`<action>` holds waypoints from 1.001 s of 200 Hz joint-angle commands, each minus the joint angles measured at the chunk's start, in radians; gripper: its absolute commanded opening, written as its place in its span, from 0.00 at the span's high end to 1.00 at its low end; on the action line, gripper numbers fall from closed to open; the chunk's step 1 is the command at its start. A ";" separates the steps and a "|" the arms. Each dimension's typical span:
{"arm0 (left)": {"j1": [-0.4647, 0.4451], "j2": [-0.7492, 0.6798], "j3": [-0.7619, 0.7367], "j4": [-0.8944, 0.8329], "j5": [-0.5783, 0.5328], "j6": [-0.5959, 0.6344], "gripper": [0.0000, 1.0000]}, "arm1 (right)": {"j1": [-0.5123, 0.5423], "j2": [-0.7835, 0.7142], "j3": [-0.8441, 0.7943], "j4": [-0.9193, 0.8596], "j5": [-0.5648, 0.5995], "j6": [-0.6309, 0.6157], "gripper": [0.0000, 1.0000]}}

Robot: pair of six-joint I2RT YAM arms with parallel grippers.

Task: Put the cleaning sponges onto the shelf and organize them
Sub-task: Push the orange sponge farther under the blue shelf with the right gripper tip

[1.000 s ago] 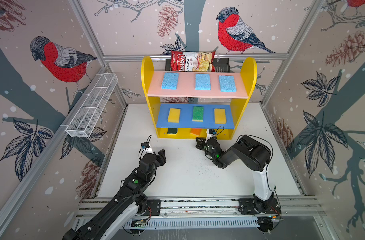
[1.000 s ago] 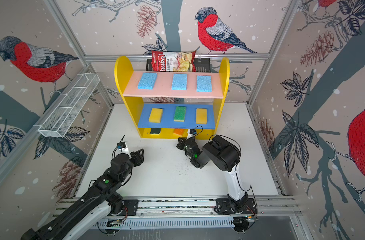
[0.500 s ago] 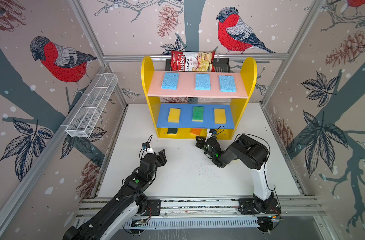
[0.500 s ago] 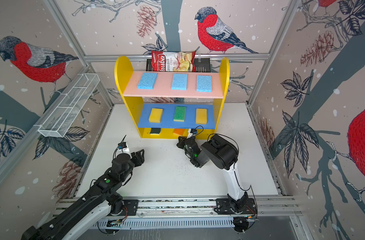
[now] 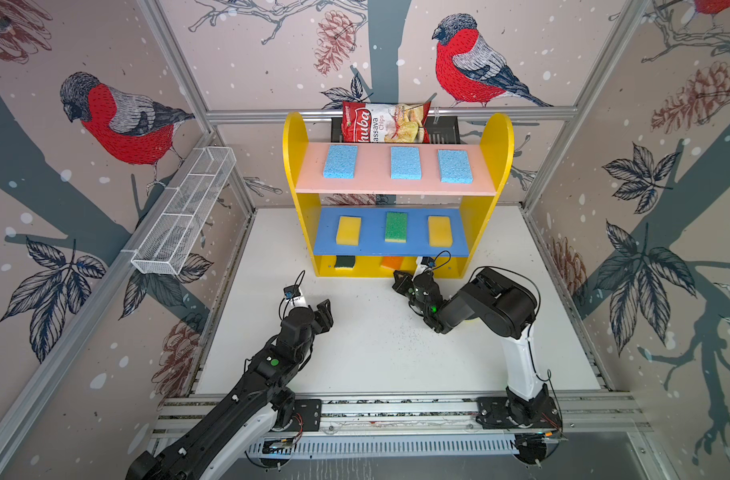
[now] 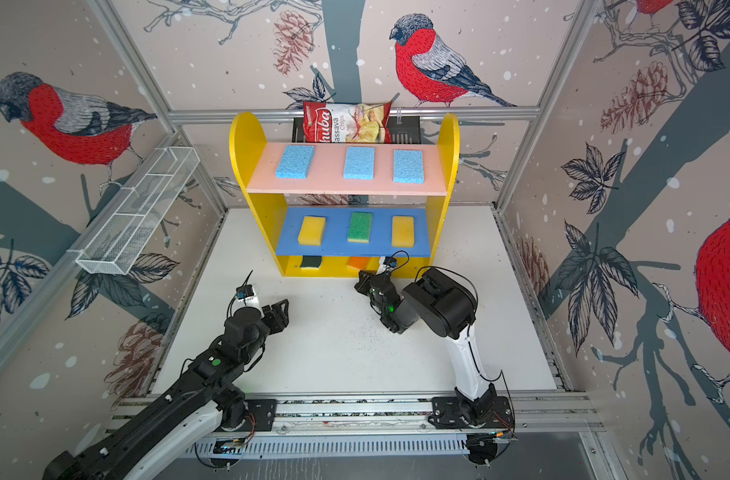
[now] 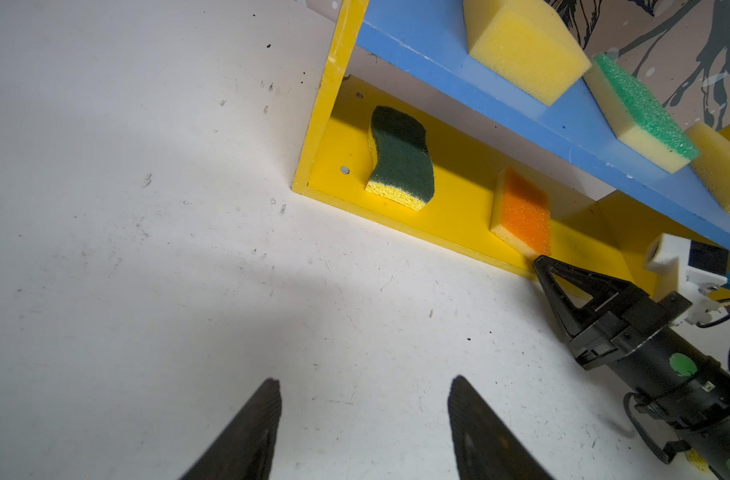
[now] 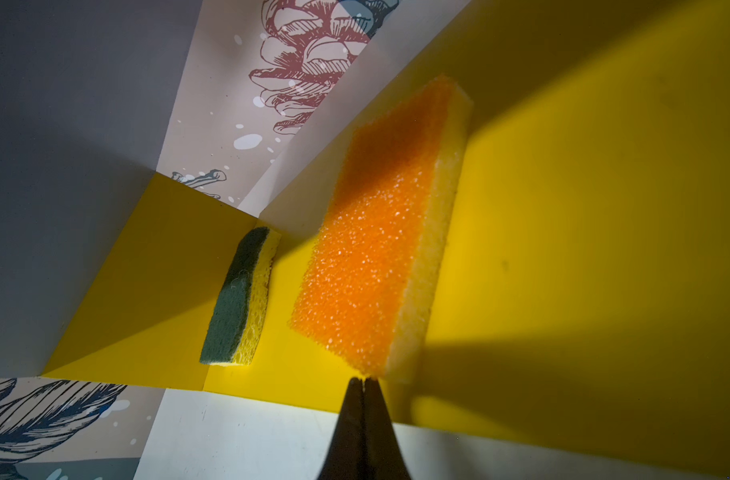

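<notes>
Orange-topped sponge (image 8: 367,257), on the yellow base (image 7: 459,199) of the shelf (image 5: 496,137) beside a wavy dark-green sponge (image 7: 400,156), is being met at its near corner by the right gripper (image 8: 362,382), its jaws being pressed together on nothing. Three light blue sponges (image 5: 405,163) are being carried by the pink board (image 5: 371,178), two yellow sponges (image 5: 348,230) and a green-topped sponge (image 5: 395,227) by the blue board (image 5: 376,243). The left gripper (image 7: 365,380) is being held above the worktop (image 5: 376,353), jaws spread.

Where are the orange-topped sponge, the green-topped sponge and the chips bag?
orange-topped sponge (image 8: 367,257): right wrist view, orange scrub face.
green-topped sponge (image 5: 395,225): in a top view, green top face.
chips bag (image 5: 361,124): in a top view, red printed front.
</notes>
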 commanded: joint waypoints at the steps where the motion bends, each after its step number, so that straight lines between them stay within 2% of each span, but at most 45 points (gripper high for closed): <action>1: -0.001 -0.006 0.006 0.038 -0.004 -0.009 0.35 | -0.006 -0.009 -0.011 -0.055 0.053 0.014 0.98; 200: -0.001 0.010 0.003 0.035 0.002 -0.011 0.35 | -0.044 -0.042 -0.029 -0.089 0.092 -0.007 0.98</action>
